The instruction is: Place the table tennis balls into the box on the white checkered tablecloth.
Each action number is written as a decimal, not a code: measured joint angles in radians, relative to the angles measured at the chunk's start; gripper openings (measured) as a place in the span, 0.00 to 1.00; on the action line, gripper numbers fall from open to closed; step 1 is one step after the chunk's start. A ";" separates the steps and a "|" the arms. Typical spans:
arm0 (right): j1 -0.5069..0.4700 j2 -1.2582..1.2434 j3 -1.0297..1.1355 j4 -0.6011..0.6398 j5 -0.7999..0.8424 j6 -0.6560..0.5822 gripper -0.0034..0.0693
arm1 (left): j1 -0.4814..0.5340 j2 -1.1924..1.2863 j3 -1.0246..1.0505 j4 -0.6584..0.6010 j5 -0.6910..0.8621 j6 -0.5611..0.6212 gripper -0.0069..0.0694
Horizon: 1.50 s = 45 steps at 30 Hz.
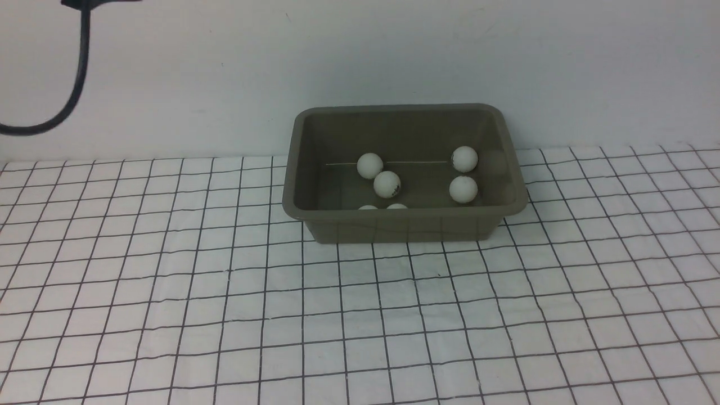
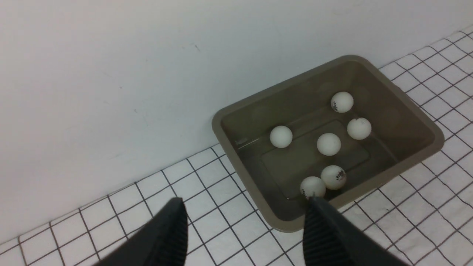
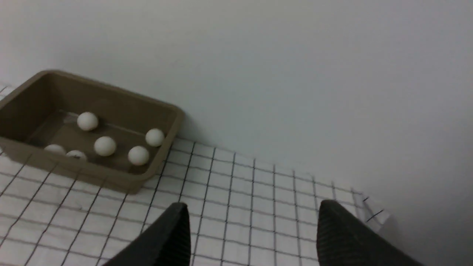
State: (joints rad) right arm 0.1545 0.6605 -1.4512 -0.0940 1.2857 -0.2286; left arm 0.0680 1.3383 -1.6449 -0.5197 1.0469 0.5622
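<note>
Both the left claw and right claw hover spread empty, tilted toward the box.

Black cable — white wall
</note>
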 joint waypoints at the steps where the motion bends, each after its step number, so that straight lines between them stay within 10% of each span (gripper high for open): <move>1: 0.000 -0.045 0.096 0.013 -0.014 0.002 0.63 | 0.000 0.000 0.000 -0.006 0.006 0.000 0.59; 17: 0.000 -0.428 0.882 0.151 -0.480 -0.025 0.57 | 0.000 0.000 0.000 -0.072 0.021 0.008 0.59; 45: 0.000 -0.493 1.101 0.144 -0.768 0.052 0.20 | 0.000 -0.002 0.000 -0.072 0.021 0.011 0.59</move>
State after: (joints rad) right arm 0.1545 0.1674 -0.3500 0.0497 0.5179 -0.1764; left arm 0.0680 1.3366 -1.6449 -0.5912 1.0679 0.5729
